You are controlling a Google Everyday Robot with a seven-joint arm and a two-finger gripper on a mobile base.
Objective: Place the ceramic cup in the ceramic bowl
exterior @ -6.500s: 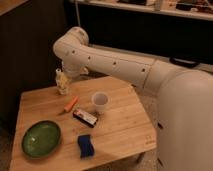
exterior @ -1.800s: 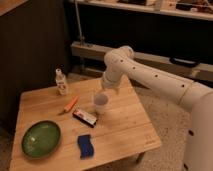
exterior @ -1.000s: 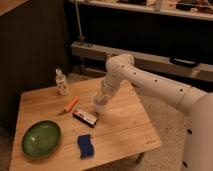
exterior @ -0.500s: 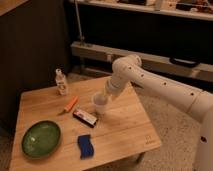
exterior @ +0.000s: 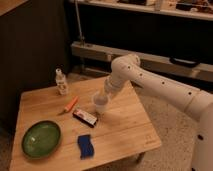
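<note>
I see the white two-finger gripper [exterior: 104, 95] right at the rim of the small plain white ceramic cup [exterior: 101, 106], which stands mid-table on the pale wooden table [exterior: 127, 131]. Whether it grips the cup, I cannot tell. The shallow glossy dark-green ceramic bowl [exterior: 41, 139] lies well apart, by a front corner.

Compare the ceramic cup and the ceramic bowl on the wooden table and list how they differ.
Colour: the ceramic cup is white, the ceramic bowl dark green. Shape: the cup is small and tall-sided, the bowl wide and shallow. Situation: the cup has the gripper right at its rim; the bowl lies untouched, well apart from it. Both are round and upright.
</note>
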